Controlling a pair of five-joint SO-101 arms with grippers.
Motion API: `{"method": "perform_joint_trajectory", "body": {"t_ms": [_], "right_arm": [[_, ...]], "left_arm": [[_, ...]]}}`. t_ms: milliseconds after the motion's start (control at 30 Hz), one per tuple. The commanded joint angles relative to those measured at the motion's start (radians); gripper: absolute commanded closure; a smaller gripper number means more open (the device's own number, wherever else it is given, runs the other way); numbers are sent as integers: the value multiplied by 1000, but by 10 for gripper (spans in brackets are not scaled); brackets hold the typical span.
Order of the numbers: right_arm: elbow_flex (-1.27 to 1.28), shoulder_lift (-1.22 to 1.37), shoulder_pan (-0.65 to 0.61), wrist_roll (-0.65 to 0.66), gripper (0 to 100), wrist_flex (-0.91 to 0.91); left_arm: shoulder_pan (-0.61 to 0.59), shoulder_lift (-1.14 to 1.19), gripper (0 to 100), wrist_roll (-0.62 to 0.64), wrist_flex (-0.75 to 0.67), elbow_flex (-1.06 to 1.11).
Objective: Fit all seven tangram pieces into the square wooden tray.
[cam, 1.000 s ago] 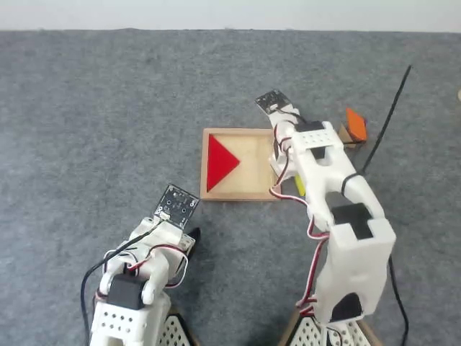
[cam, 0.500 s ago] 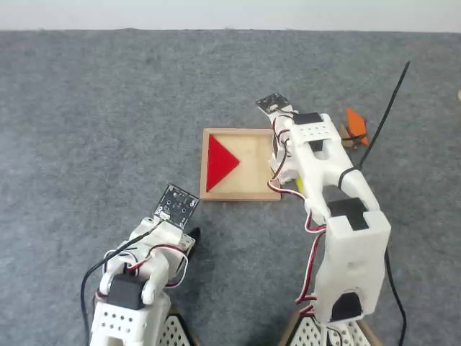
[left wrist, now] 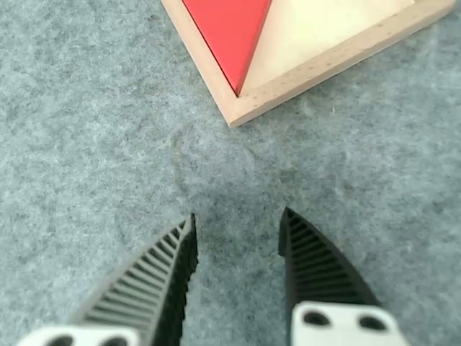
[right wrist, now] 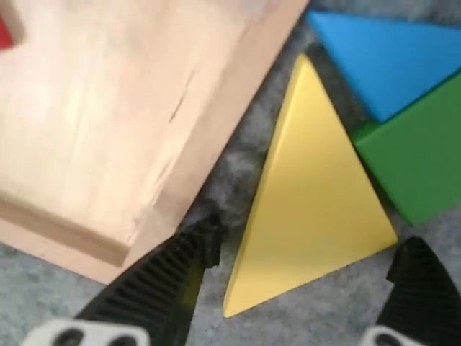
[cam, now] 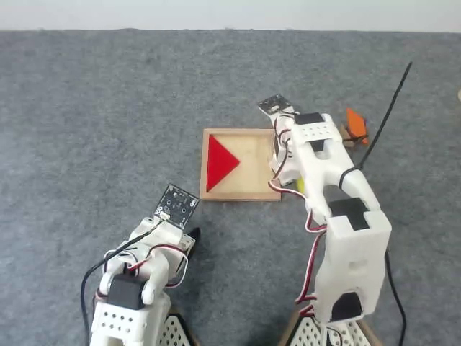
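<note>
Seemingly rigid, light, smooth yellow triangle (right wrist: 306, 166) just beside the wooden tray (right wrist: 238, 94).
Right gripper (right wrist: 310, 249) jaws apart, straddling it; left gripper (left wrist: 239, 216) likewise apart; nothing gripped.

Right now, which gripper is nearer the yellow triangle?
Right. The right gripper hangs open with a finger on either side of the yellow triangle, beside the tray. The left gripper is over carpet off a tray corner.
</note>
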Motion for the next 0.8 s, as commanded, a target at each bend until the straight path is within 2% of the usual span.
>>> {"method": "perform_joint_trajectory", "body": {"t_ms": [0, 300, 500, 633, 767], "right_arm": [[-23, -10, -44, -11, 615, -24], [12, -10, -27, -49, 631, -73], [26, -15, -27, -52, 864, -56], [52, -21, -4, -57, 842, -12], [54, -21, 85, -57, 850, 31]], "left_arm": [[6, -20, 817, 8, 6, -13], [6, -20, 817, 8, 6, -13], [6, -20, 817, 8, 6, -13], [6, -20, 817, 8, 6, -13], [6, -20, 817, 8, 6, -13]]}}
